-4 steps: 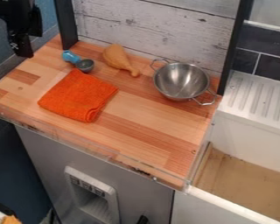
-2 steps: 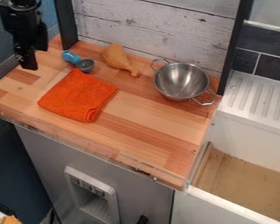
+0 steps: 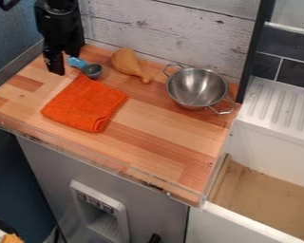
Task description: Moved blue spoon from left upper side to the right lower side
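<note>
Upper L: arm comes in from top edge, hanging approx. vertical, gripper pointing down over the counter's back L area. vs. 0.4 s ago it's shifted R, now right by the spoon's handle end; vs. 0.8 s ago it's also lower in view. Fingers stand apart w/ a gap btwn them, how wide exactly can't tell; nothing held. Blue spoon lies at upper L of counter, same pos. as before, blue handle toward gripper, grey bowl toward lower R; can't tell if a fingertip touches the handle. Folded orange cloth sits just below spoon, unmoved. Next R, toy drumstick, thick end up by back wall, also unmoved. Then metal pan w/ 2 handles, upright, same spot. Far R: sink.
</note>
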`<state>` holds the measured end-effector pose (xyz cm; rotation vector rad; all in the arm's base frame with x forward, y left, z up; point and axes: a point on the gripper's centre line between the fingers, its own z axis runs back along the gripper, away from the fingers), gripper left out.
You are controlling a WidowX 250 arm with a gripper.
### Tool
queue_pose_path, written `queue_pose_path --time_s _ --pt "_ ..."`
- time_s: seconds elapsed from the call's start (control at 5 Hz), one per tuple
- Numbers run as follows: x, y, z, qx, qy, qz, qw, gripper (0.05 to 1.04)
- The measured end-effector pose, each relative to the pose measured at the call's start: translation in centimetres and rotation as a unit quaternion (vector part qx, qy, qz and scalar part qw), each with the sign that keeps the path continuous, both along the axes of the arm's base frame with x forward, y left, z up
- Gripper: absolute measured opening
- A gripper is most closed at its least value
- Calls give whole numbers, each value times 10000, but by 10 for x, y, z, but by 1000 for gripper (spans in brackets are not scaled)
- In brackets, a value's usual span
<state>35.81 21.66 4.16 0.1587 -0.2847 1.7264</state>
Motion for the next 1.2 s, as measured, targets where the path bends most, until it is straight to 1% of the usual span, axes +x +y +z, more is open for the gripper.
queue_pose_path --time_s 0.2,0.4,0.6,0.8,1.0,1.2 --pt "15 -5 -5 -85 -8 -167 9998 1000" --pt "28 -2 -4 -93 -9 -85 9999 1000" --pt "36 1 -13 -247 73 -57 9997 1000" --pt "27 13 -15 -259 143 117 9995 963" --pt "22 16 -28 -302 313 207 9988 681" --pt "22 16 -28 -298 321 146 9989 428"
